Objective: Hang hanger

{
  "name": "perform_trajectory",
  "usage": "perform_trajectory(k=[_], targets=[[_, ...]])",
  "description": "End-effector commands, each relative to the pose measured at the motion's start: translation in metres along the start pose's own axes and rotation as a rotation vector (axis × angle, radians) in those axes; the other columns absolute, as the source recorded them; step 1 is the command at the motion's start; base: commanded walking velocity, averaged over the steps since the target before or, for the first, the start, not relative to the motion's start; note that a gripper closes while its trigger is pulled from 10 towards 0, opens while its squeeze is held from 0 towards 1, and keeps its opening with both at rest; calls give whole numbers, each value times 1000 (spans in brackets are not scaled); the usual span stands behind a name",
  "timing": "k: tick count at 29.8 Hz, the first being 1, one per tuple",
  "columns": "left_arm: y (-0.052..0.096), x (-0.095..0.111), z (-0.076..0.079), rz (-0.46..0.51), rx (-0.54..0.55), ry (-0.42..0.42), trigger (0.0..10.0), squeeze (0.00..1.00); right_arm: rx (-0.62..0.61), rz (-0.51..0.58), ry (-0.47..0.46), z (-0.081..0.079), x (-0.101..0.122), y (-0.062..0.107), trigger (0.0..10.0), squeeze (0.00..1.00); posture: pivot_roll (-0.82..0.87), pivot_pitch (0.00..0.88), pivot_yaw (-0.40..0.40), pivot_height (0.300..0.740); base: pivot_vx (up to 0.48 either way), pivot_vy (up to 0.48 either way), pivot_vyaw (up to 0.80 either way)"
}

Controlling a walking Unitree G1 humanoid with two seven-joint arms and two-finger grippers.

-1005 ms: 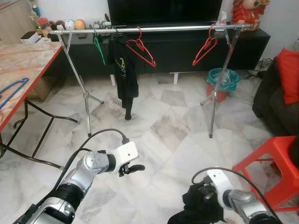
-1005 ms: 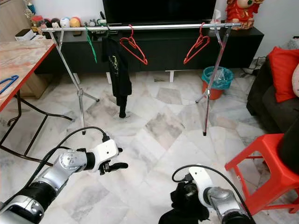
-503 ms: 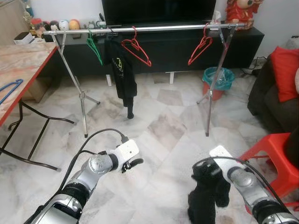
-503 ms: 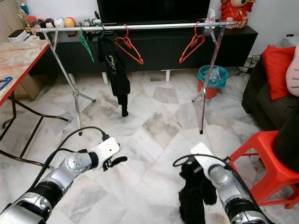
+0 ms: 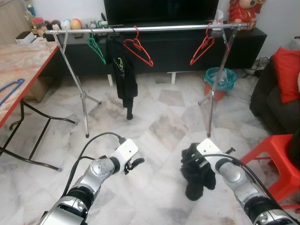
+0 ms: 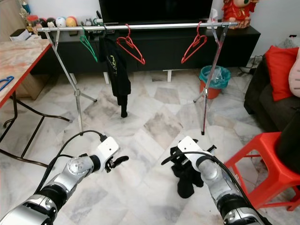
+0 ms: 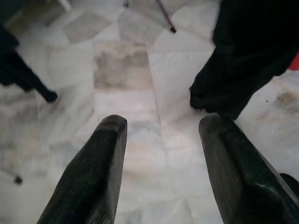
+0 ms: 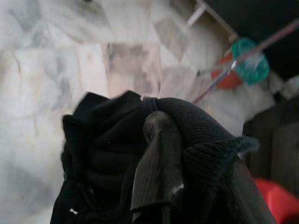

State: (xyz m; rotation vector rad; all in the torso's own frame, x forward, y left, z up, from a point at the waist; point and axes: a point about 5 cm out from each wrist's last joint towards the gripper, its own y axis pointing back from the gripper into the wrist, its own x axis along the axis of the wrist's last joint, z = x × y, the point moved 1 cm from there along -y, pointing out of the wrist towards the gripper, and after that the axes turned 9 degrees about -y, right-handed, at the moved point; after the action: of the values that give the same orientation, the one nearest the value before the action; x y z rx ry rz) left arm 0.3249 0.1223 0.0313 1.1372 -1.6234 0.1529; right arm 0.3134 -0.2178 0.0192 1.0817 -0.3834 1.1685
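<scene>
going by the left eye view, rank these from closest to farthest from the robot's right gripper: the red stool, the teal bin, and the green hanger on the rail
1. Red stool: just to the right of the right gripper, which holds the black garment.
2. Teal bin: ahead, by the rack's right leg.
3. Green hanger: far across, at the rail's left end.

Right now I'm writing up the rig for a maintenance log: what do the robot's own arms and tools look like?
Both arms are jointed silver metal with black sections nearer the body. Each wrist ends in a white boxy housing, and a black cable loops from the forearm into it. The left tool has two long black fingers with rounded tips and a matte, finely ribbed surface. The right tool has the same black ribbed fingers.
</scene>
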Motion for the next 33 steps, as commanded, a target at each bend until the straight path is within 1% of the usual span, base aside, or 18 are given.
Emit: perform_trajectory(k=[1,2,3,4,5,7,8,9,10,11,13,14,16,18,20,25,28,33], targets=[[5,-18,1,-59,78,156,10000,0,-45,-33,-215,-3,-10,1,10000,0,-62,0,51,740,0,0,0],[5,-18,1,-59,78,156,10000,0,-45,-33,-215,-3,-10,1,10000,0,-62,0,51,740,0,0,0],[6,-22,2,-76,100,201,10000,0,-57,-45,-301,-5,-14,2,10000,0,-62,0,51,740,0,0,0],[8,-29,2,-103,120,231,10000,0,-92,-65,-460,-4,-21,3,10000,0,-62,0,50,740,0,0,0],[10,-33,3,-118,129,239,10000,0,-115,-75,-557,-3,-25,4,10000,0,-62,0,50,740,0,0,0],[15,-43,4,-146,157,296,10000,0,-184,-147,-746,-3,-47,10,10000,0,-57,0,49,740,0,0,0],[15,-43,4,-146,157,296,10000,0,-184,-147,-746,-3,-47,10,10000,0,-57,0,49,740,0,0,0],[17,-48,5,-165,160,304,10000,0,-211,-184,-807,-4,-57,14,10000,0,-54,0,49,740,0,0,0],[20,-54,8,-188,158,321,10000,0,-241,-226,-823,-6,-69,18,10000,0,-51,0,52,740,0,0,0],[20,-54,8,-188,158,321,10000,0,-241,-226,-823,-6,-69,18,10000,0,-51,0,52,740,0,0,0],[27,-66,14,-231,157,359,10000,0,-277,-276,-813,-12,-86,27,10000,0,-56,0,55,740,0,0,0],[32,-75,18,-259,157,381,10000,0,-340,-313,-831,-13,-99,35,10000,0,-52,0,57,740,0,0,0],[36,-81,20,-278,158,405,10000,0,-390,-330,-842,-13,-108,41,10000,0,-53,0,59,740,0,0,0],[40,-87,24,-301,161,417,10000,0,-424,-362,-820,-15,-118,48,10000,0,-51,0,62,740,0,0,0],[46,-96,28,-342,169,427,10000,0,-410,-401,-848,-23,-128,53,10000,0,-54,0,64,740,0,0,0],[51,-104,32,-372,183,455,10000,0,-401,-424,-870,-31,-134,58,10000,0,-56,0,67,740,0,0,0],[56,-110,35,-400,195,461,10000,0,-409,-424,-896,-34,-137,61,10000,0,-55,0,67,740,270,0,0],[59,-114,34,-423,223,482,10000,0,-431,-401,-891,-28,-135,59,10000,0,-56,0,68,740,322,0,0]])
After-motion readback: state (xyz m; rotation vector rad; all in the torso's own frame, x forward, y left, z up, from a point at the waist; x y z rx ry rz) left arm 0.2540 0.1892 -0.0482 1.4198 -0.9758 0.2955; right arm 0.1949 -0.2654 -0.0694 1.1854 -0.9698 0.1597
